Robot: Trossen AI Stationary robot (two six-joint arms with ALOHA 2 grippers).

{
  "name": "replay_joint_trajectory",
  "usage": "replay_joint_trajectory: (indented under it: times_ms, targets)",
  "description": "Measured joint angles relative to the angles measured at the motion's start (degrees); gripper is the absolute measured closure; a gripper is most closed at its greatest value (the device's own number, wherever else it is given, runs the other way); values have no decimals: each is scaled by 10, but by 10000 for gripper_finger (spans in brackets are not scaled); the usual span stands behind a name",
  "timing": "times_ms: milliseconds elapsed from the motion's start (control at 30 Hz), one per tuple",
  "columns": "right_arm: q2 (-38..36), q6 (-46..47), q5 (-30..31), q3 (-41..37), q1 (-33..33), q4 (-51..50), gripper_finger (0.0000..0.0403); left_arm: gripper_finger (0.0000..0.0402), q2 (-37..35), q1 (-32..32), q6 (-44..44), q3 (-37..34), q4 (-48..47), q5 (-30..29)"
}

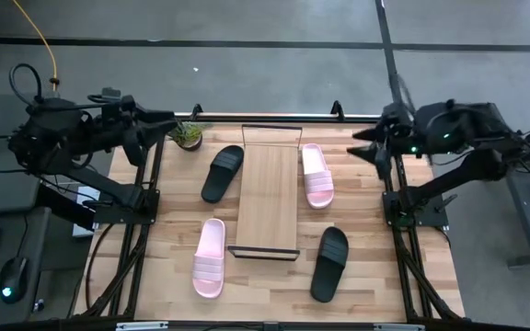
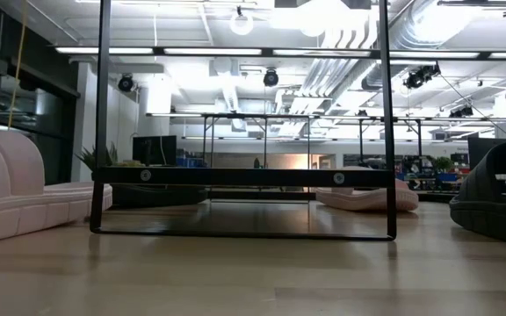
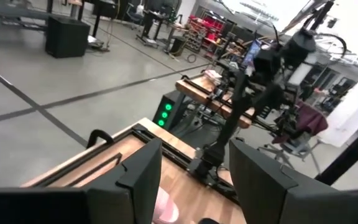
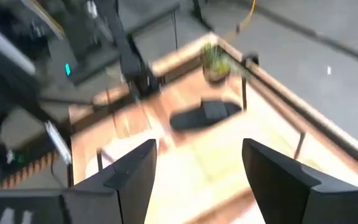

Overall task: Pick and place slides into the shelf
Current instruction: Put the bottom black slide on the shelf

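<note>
The bench (image 1: 274, 285) is a light butcher-block top held in a dark frame. At its middle stands the shelf (image 1: 268, 198), a long pale wood board on a thin black wire frame, its length running from the far edge toward the near one; nothing lies on the board. Four slides lie flat on the bench around it. A black slide (image 1: 222, 172) sits left of the shelf toward the far end, and a pink slide (image 1: 316, 175) right of it. A second pink slide (image 1: 210, 257) lies near the left front corner of the shelf, a second black slide (image 1: 329, 263) near the right front. A small potted plant (image 1: 189, 136), probably artificial, stands at the far left corner.
</note>
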Motion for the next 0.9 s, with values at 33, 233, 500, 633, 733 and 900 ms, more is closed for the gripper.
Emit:
replay_joint_trajectory:
  times_ms: [33,233,500,633,733,900]
  targets:
    - [10,9,-2,8,7,-21,174,229,0,0,3,0,0,-3]
    - [55,66,-9,28,56,-100,174,229,-2,0,18,0,0,-19]
    - [106,146,-20,28,135,-112,174,229,-1,0,29,0,0,-19]
    - [139,184,-20,28,177,-124,174,229,-2,0,29,0,-2,-19]
    - [165,218,-20,28,201,-131,174,229,-5,0,30,0,-15,-18]
    - [201,282,-33,28,224,-128,174,229,-9,0,30,0,-26,-18]
